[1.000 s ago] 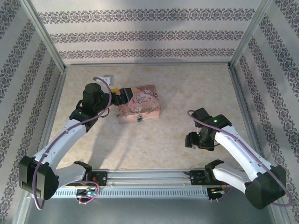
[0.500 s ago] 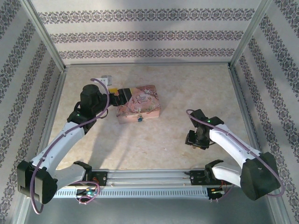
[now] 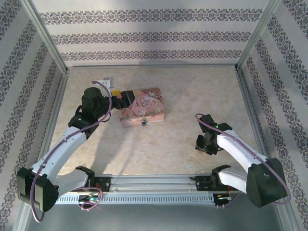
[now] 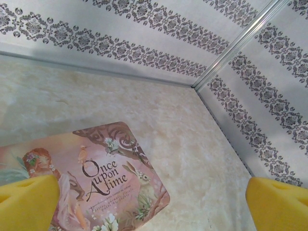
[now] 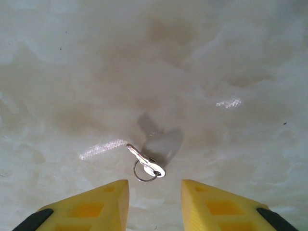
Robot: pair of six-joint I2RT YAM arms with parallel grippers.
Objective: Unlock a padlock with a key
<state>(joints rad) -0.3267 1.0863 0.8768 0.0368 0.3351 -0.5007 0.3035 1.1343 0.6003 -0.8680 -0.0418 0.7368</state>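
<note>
Surface (image 3: 159, 91): pale and marbled, with patterned walls at the far edge and both side edges.
Box (image 3: 144, 108): pink and book-shaped, lying flat toward the far left corner of the surface. The left wrist view shows its lid (image 4: 96, 178) with a rabbit and "Once upon a time" on it.
Left hand (image 3: 122, 100): at the box's left end, with its yellow fingers (image 4: 29, 202) spread as wide as they go and gripping nothing. One finger sits over the lid's corner.
Right hand (image 3: 201, 144): low over the surface toward the right edge, nearer the near edge than the far one. Its fingers (image 5: 96, 207) are apart with a modest gap, and nothing lies between them.
Padlock (image 3: 143, 123): a tiny blue speck on the box's near side, about midway along. It is too small to tell whether it is locked.
Key (image 5: 144, 162): a small silver sliver on a thin wire ring, lying flat on bare surface just ahead of the right hand's gap and well apart from the box.
Handling: the key looks light, stiff and slick. It will probably skid or spin if only one finger reaches it first.
Where to hold: the broad head at the ring end seems best, pinched across its flat faces so the blade sticks out free for the keyhole.
Risk: lying this flat, the key gives the fingers little edge to catch.
</note>
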